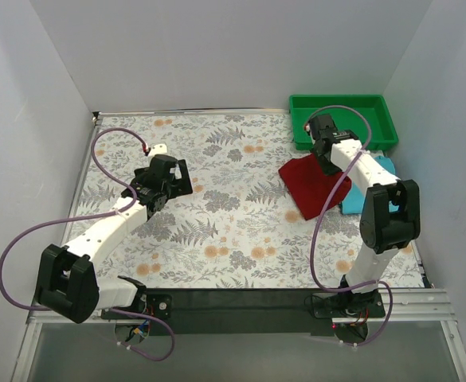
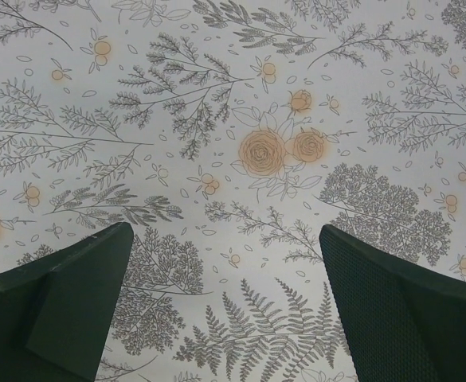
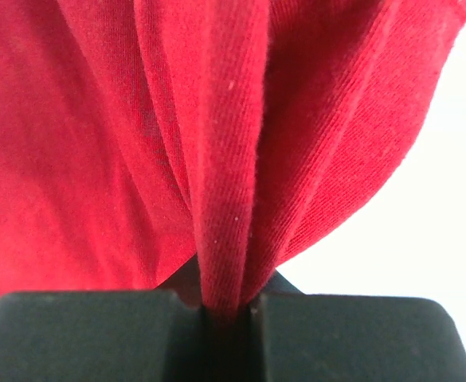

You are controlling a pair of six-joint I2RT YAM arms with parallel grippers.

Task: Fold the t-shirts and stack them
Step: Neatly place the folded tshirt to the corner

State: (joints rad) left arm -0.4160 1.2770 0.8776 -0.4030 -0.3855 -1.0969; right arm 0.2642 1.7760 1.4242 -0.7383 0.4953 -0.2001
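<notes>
White walls close in a table spread with a grey-and-orange floral tablecloth (image 1: 233, 223). On the left, the left gripper (image 2: 225, 232) hangs over bare cloth with its dark fingers spread wide and nothing between them, well apart from both shirts. Right of centre lies the dark red soft cloth t-shirt (image 1: 311, 189), a rumpled slab that seems to run lengthwise from far to near. The right gripper (image 3: 229, 306) is clamped tight on a bunched fold of that red cloth at its far edge, near the green plastic tray (image 1: 336, 99). Just beside the red shirt on the right, partly hidden under the right arm, sits the light turquoise blue folded t-shirt (image 1: 352, 204). Whether the two touch cannot be told. The coming move likely turns on this: the blue shirt lies to the right of the held one, and only the right arm is near it.
</notes>
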